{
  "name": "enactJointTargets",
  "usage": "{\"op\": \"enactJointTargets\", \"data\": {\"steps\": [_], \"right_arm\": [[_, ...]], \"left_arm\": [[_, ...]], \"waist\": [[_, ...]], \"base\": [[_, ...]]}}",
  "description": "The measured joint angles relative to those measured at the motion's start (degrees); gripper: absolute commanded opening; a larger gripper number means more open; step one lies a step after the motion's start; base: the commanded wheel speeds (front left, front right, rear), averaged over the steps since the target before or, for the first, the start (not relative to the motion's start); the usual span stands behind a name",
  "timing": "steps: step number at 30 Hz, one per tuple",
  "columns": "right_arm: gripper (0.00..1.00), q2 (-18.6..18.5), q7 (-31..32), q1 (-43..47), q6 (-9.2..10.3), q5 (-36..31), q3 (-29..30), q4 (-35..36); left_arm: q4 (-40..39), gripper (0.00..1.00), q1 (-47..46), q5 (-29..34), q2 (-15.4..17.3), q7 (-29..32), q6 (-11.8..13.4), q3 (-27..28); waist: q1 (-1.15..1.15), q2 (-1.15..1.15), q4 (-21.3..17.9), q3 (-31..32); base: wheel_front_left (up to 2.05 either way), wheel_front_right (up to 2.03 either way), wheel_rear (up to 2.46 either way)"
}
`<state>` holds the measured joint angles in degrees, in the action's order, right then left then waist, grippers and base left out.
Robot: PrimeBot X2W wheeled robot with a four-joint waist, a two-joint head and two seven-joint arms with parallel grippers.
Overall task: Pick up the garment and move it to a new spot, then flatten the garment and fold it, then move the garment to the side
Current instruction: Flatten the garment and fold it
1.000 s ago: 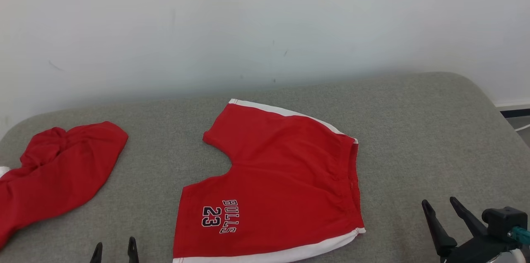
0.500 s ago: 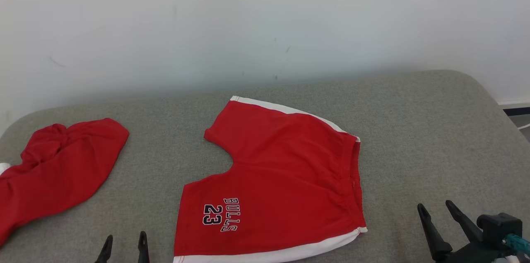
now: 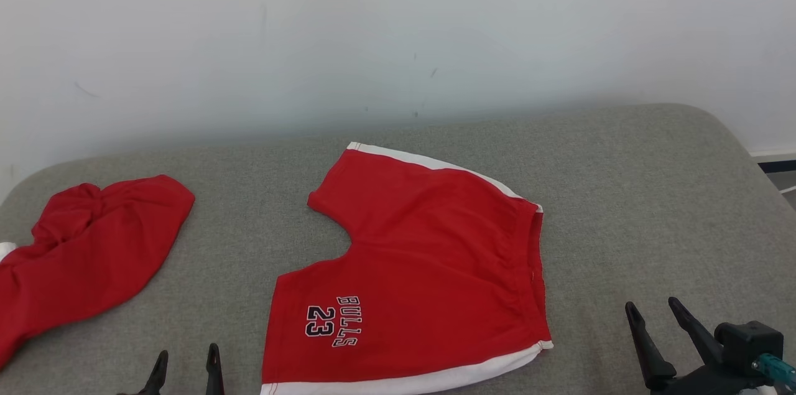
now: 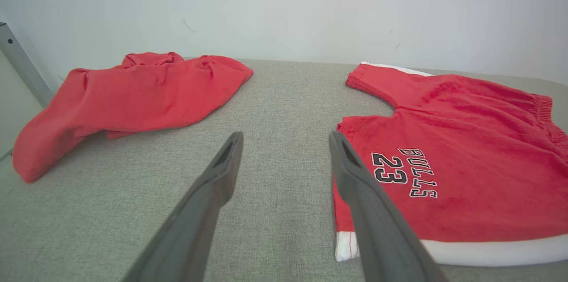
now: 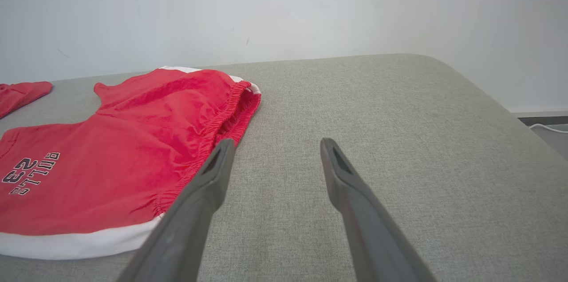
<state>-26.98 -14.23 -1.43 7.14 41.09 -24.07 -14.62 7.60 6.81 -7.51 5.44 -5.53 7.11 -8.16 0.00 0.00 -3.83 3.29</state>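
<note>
Red shorts point(image 3: 429, 258) with white side trim and "BULLS 23" printed on one leg lie spread flat in the middle of the grey padded table point(image 3: 653, 196). My left gripper point(image 3: 188, 353) is open at the near edge, just left of the printed leg's hem. In the left wrist view the shorts point(image 4: 466, 148) lie right of the empty left gripper point(image 4: 286, 135). My right gripper point(image 3: 651, 303) is open over bare table, right of the waistband. The right wrist view has the shorts point(image 5: 133, 148) left of the empty right gripper point(image 5: 277, 141).
A second red garment point(image 3: 93, 252) lies crumpled at the table's left end, also seen in the left wrist view point(image 4: 133, 91). A pale wall stands right behind the table. The table's rounded right edge drops to the floor point(image 3: 780, 180).
My left gripper has crept a little forward and to the right, toward the shorts' near leg. The right gripper has barely shifted. Neither garment has moved.
</note>
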Motion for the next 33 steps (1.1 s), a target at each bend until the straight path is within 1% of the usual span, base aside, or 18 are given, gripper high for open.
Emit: {"op": "enactJointTargets", "data": {"steps": [16, 19, 33], "right_arm": [[1.00, 1.2, 0.0, 1.0, 0.00, -2.8, 1.9, 0.5], [1.00, 1.3, 0.1, 1.0, 0.00, -3.4, 2.2, 0.7], [1.00, 2.2, 1.2, 1.2, 0.00, -4.9, 3.4, 1.5]], "left_arm": [[-1.3, 1.00, 0.0, 1.1, -0.5, 1.9, 0.0, 0.5], [-1.6, 1.00, 0.0, 2.1, -0.6, 2.0, 0.0, 0.5], [-2.7, 1.00, 0.1, 2.5, -1.1, 3.5, 0.0, 0.8]], "waist": [[0.00, 0.00, 0.4, 0.2], [0.00, 0.00, 0.5, 0.2], [0.00, 0.00, 0.7, 0.4]], "base": [[0.00, 0.00, 0.00], [0.00, 0.00, 0.00], [0.00, 0.00, 0.00]]}}
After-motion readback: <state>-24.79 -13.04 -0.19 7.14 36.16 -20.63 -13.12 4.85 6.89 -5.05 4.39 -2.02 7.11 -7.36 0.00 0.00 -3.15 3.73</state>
